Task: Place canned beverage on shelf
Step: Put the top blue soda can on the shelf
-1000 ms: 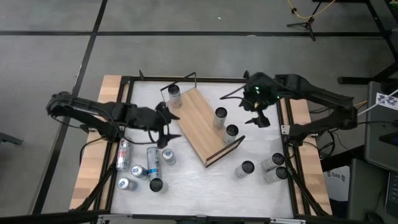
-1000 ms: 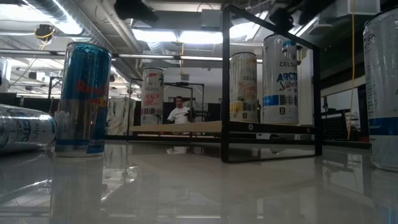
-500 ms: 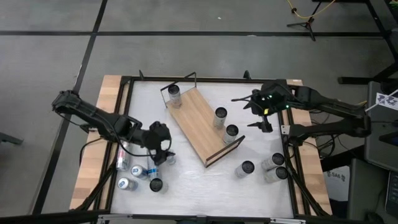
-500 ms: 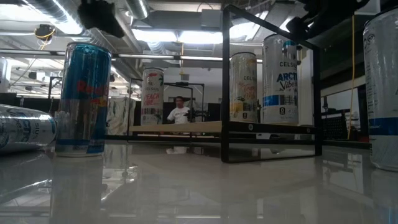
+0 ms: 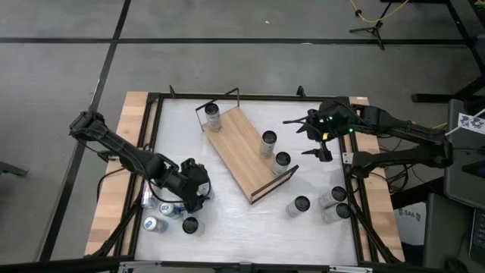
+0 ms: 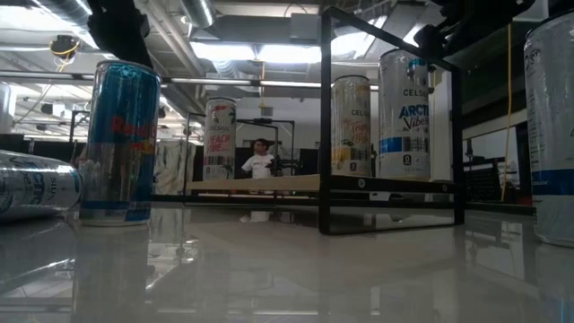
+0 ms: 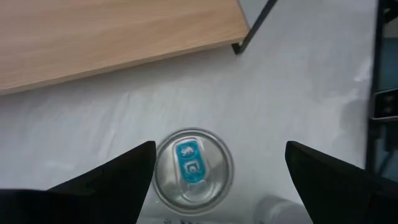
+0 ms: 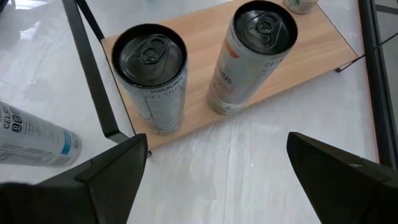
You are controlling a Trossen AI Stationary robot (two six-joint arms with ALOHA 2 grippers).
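— Two wide-spread fingers on the left gripper [image 7: 214,171]?
— Yes, holding nothing, above an upright silver can with a blue tab [image 7: 193,168], just off the long light-brown wooden shelf [image 5: 246,152].
— And the right gripper [image 5: 312,138]?
— Open, empty, beside the shelf's other side; three cans stand on the board.

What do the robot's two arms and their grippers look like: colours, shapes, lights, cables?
Both arms are slim, dark and jointed. The left gripper and the right gripper each have two broad, matte black, wedge-shaped fingers. Small green lights glow on the right arm's wrist. Black cables trail from both arms.
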